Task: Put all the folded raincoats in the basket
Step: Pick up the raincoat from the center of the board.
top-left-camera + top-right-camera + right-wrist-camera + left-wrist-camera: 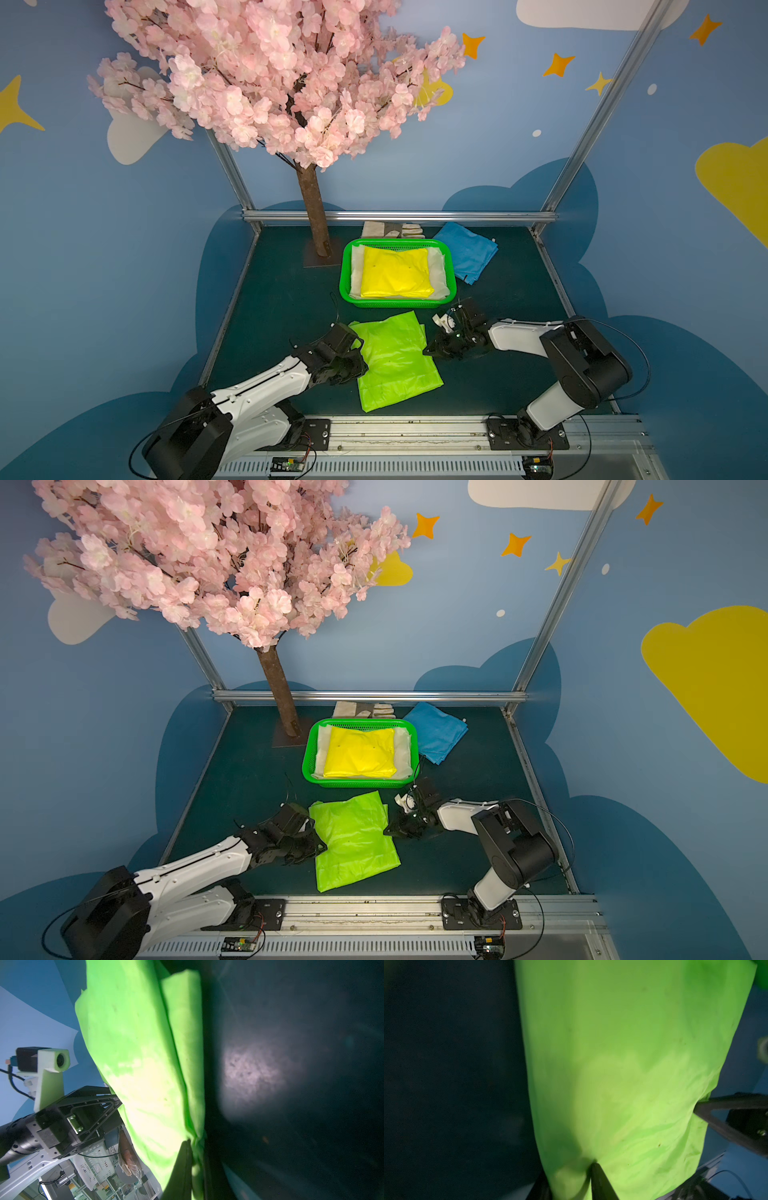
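Left claw [360, 356] seemingly gripping raincoat [395, 361], right claw [427, 352] pinching it, forearms low

Lime-green raincoat [395, 361] lies folded flat, just in front of the basket [395, 303]. That bright green mesh basket sits upright behind it.

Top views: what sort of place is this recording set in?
Likely a staged robot lab cell dressed as a playful outdoor scene: blue walls painted with clouds and stars, an artificial pink blossom tree, and an aluminium frame around the dark tabletop.
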Robot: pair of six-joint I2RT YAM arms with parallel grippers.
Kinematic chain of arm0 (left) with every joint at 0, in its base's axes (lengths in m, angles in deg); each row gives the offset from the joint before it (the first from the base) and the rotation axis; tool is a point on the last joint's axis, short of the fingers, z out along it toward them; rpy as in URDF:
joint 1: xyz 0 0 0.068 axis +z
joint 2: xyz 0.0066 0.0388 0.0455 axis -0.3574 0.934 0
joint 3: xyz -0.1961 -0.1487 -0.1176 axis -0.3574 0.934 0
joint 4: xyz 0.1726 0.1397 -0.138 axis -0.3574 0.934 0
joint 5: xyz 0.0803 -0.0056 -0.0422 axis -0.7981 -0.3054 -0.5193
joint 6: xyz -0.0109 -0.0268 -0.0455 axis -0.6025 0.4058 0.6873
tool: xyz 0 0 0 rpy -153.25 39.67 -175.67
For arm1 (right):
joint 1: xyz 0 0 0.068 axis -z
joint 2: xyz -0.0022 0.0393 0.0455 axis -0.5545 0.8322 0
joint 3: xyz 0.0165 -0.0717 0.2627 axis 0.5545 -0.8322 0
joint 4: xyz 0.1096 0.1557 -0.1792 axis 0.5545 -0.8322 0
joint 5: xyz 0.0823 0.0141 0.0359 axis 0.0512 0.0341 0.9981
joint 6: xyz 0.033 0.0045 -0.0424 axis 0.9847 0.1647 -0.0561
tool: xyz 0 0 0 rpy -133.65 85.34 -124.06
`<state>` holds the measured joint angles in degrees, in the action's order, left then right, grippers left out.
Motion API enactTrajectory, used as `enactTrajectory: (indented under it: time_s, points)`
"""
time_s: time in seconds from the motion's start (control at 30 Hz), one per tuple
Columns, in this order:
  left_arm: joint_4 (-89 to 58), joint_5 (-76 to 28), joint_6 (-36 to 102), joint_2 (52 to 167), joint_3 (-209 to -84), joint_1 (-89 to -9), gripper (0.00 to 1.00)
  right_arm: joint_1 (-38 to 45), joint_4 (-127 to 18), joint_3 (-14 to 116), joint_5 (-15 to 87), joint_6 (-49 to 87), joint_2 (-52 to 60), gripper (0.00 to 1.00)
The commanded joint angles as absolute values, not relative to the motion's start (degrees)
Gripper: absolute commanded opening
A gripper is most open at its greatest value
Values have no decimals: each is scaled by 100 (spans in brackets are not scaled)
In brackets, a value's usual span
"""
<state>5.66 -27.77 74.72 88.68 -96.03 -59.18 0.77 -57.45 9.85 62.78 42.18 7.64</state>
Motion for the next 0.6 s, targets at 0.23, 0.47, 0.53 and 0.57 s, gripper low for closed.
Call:
enactTrajectory:
  time_s: [0.23,0.47,0.53,0.57]
  points:
    - [1886,-2945,7279,8184,-10069,-5893,3,-189,-6488,971,6190,3972,8,0]
    - [3130,-2910,6912,7372,-11238,-5892,2,-183,-8572,1875,5914,3248,-1539,0]
    - [3313,-2972,6632,7508,-11824,-5745,3,-87,-8941,2320,5603,3476,-1838,0]
    - [3346,-2882,6471,7692,-12098,-5608,2,-11,-8959,2468,5513,3452,-1935,0]
